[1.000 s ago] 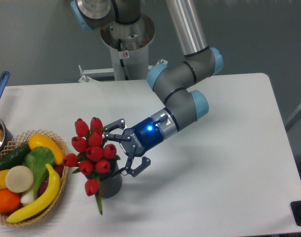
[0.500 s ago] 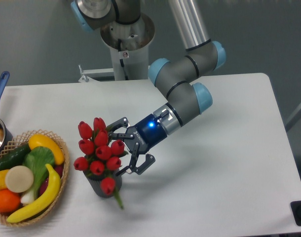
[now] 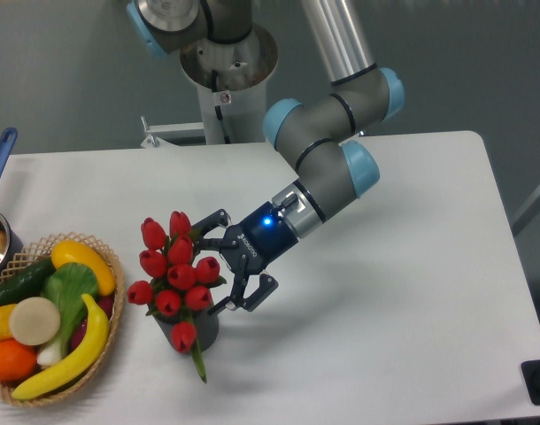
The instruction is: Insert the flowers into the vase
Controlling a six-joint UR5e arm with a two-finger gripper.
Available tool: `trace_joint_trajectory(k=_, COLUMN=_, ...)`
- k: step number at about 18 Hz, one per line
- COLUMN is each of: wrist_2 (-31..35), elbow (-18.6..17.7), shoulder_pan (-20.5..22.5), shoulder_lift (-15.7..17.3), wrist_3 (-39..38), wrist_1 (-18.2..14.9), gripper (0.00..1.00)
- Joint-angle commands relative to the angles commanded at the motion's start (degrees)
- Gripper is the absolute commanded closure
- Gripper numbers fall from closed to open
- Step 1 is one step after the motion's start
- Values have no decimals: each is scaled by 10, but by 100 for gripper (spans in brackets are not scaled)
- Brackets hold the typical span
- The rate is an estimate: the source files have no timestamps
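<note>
- The flowers [image 3: 175, 274] are showing as a tight bunch of red tulip buds, rounded and glossy, clustered above the vase [image 3: 193, 330] near the table's [image 3: 403, 292] front left part.
- Two buds are standing tallest at the top of the bunch, several are crowding the middle, and one is drooping low in front of the vase wall.
- A long pointed green leaf is hanging down past the vase's front, its tip reaching toward the table.
- The vase is sitting upright on the white table; only part of its dark grey wall is showing under the buds.
- The gripper [image 3: 219, 263] is reaching in from the right at a slant, its fingers spread wide, one above and one below the right side of the bunch; whether they are touching the stems I cannot tell.
- A blue light is glowing on the gripper's wrist.
- A wicker basket [image 3: 111, 341] of fruit and vegetables is lying just left of the vase, apart from it.
</note>
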Motion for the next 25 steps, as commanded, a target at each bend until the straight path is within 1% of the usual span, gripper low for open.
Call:
trace_joint_trajectory(k=3, wrist_2=21, elbow=-2, shoulder_pan=4, shoulder_lift=13, wrist_3=-2, wrist_1=-1, gripper=0)
trace_joint_trajectory(k=9, wrist_2=70, elbow=-5, shoulder_pan=4, shoulder_lift=15, wrist_3=1, wrist_1=1, gripper=0)
trace_joint_trajectory(k=11, wrist_2=75, elbow=-6, shoulder_pan=3, shoulder_lift=16, wrist_3=1, wrist_1=2, gripper=0)
trace_joint_trajectory(k=13, wrist_2=76, elbow=-5, shoulder_pan=3, shoulder_lift=25, wrist_3=-1, wrist_1=0, gripper=0)
trace_joint_trajectory(k=16, wrist_2=116, elbow=-4, shoulder_pan=6, shoulder_lift=36, wrist_3=-4, wrist_1=-1, gripper=0)
trace_joint_trajectory(k=18, wrist_2=166, elbow=-5, shoulder_pan=13, shoulder_lift=54, wrist_3=-5, wrist_1=0, gripper=0)
trace_joint_trajectory(k=21, wrist_2=284, elbow=-5, shoulder_pan=46, shoulder_lift=104, wrist_3=-7, wrist_1=-2, gripper=0)
trace_joint_trajectory(k=22, wrist_2=309, elbow=-4, shoulder_pan=54, shoulder_lift=116, wrist_3=-8, wrist_1=-2, gripper=0)
trace_joint_trajectory(k=24, wrist_2=332, elbow=-1, shoulder_pan=70, shoulder_lift=135, wrist_3=-8, wrist_1=-4, gripper=0)
trace_joint_trajectory(k=25, wrist_2=340, elbow=-1, shoulder_pan=83, shoulder_lift=154, wrist_3=-8, wrist_1=-4, gripper=0)
